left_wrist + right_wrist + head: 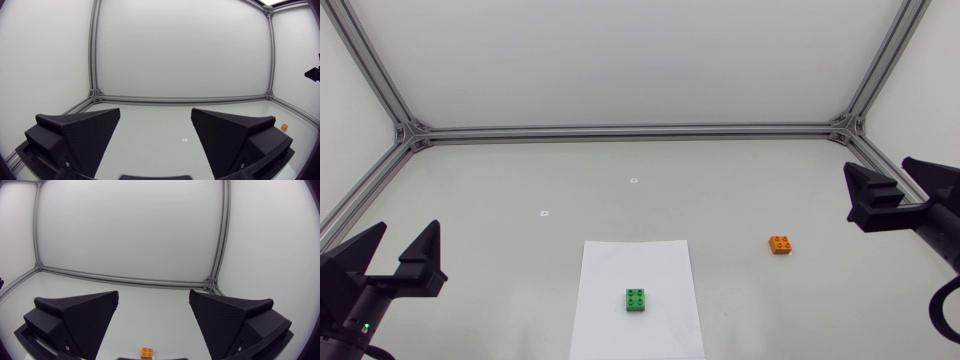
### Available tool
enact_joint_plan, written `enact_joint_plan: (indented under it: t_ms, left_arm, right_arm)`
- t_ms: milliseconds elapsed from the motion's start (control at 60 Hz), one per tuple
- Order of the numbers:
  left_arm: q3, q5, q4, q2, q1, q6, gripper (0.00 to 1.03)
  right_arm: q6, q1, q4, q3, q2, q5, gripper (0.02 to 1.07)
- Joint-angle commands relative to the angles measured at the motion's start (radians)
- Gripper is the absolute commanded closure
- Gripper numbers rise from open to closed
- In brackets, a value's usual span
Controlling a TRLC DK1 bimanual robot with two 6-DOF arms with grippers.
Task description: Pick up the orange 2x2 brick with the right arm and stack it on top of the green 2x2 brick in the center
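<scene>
Two bricks: orange brick [781,244] on bare tabletop [520,170], near my right arm; green brick [636,299] on paper [620,260].
Right end effector [895,190]: spread wide, empty.
Left end effector [405,240]: likewise.
Risk: skewed grasp could misalign studs.

Bright, soft, even light fills the table [520,180]. On the paper [620,270] the green brick [636,299] throws only a faint shadow. The wrist views bow the frame rails [93,50].
</scene>
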Motion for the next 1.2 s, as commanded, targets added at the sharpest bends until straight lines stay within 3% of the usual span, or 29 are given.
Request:
enact_joint_plan:
  t_ms: [0,117,267,567,783,1183]
  left_arm:
    - [-0.041,0.004,-0.015,-0.008,0.003,0.013,0.04]
    - [-0.041,0.004,-0.013,-0.008,0.003,0.013,0.04]
    - [-0.041,0.004,-0.015,-0.008,0.003,0.013,0.04]
    - [-0.041,0.004,-0.013,-0.008,0.003,0.013,0.04]
    - [-0.041,0.004,-0.013,-0.008,0.003,0.013,0.04]
    - [-0.041,0.004,-0.013,-0.008,0.003,0.013,0.04]
  right_arm:
    - [0.029,0.006,-0.058,0.080,0.098,0.008,0.06]
    - [0.029,-0.001,-0.170,0.170,0.197,0.010,0.06]
    - [0.049,-0.003,-0.419,0.359,0.401,0.010,0.06]
    - [0.112,-0.001,-0.716,0.601,0.667,0.010,0.06]
    - [0.141,0.003,-0.770,0.649,0.787,0.011,0.06]
    - [0.143,0.052,-0.744,0.624,0.977,0.037,0.07]
